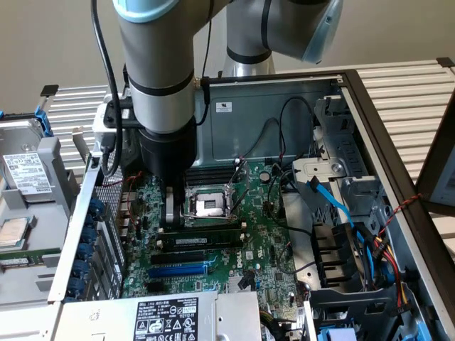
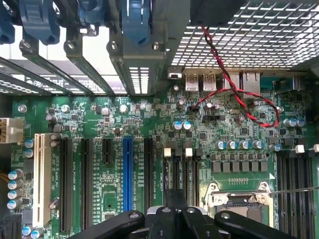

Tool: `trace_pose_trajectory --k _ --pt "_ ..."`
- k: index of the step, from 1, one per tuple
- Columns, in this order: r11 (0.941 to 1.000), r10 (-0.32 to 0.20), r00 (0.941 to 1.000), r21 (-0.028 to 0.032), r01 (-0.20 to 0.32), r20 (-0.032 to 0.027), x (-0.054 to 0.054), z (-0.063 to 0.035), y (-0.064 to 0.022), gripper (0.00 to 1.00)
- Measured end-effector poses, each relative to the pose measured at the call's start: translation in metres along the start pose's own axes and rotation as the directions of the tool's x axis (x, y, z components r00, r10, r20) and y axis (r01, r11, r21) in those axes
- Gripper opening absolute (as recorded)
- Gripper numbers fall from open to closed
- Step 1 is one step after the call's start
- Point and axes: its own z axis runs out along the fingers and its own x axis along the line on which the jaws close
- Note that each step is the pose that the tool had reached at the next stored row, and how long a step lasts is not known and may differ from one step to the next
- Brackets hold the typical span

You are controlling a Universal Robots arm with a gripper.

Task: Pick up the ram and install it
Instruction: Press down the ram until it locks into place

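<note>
The jaws (image 1: 173,213) are pressed together and bear down on the left end of the ram (image 1: 202,231), which lies seated along a black memory slot just near of the open CPU socket (image 1: 212,206), probably to push it home. The blue expansion slot (image 1: 178,270) lies nearer, and cables (image 1: 341,213) crowd the right.

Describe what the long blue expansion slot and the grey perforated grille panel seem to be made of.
The long blue expansion slot: probably moulded plastic, uniform saturated colour with a slight sheen. The grey perforated grille panel: likely thin sheet metal, dull grey with a regular grid of punched holes letting light through.
</note>
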Motion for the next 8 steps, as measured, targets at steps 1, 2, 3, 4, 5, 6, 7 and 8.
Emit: trace_pose_trajectory --k 1,2,3,4,5,6,7,8 --pt "1.0 0.0 1.0 0.0005 0.0 -0.0005 0.0001 0.0002 0.0001 0.11" --pt "1.0 0.0 1.0 0.0032 0.0 -0.0007 0.0001 0.0009 0.0003 0.11" --pt "1.0 0.0 1.0 0.0074 0.0 -0.0013 0.0002 0.0015 0.0005 0.11" --pt "0.9999 -0.001 1.0 0.0123 0.001 -0.0017 0.0002 0.0021 0.0006 0.11" --pt "0.9998 -0.001 1.0 0.0179 0.001 -0.0016 0.0003 0.0028 0.0008 0.11" --pt "0.9997 -0.002 1.0 0.0234 0.002 -0.0013 0.0004 0.0034 0.0009 0.11" --pt "0.9996 -0.002 1.0 0.0282 0.002 -0.001 0.0004 0.0039 0.001 0.11" --pt "0.9995 -0.002 1.0 0.031 0.002 -0.0009 0.0006 0.0044 0.0011 0.11"
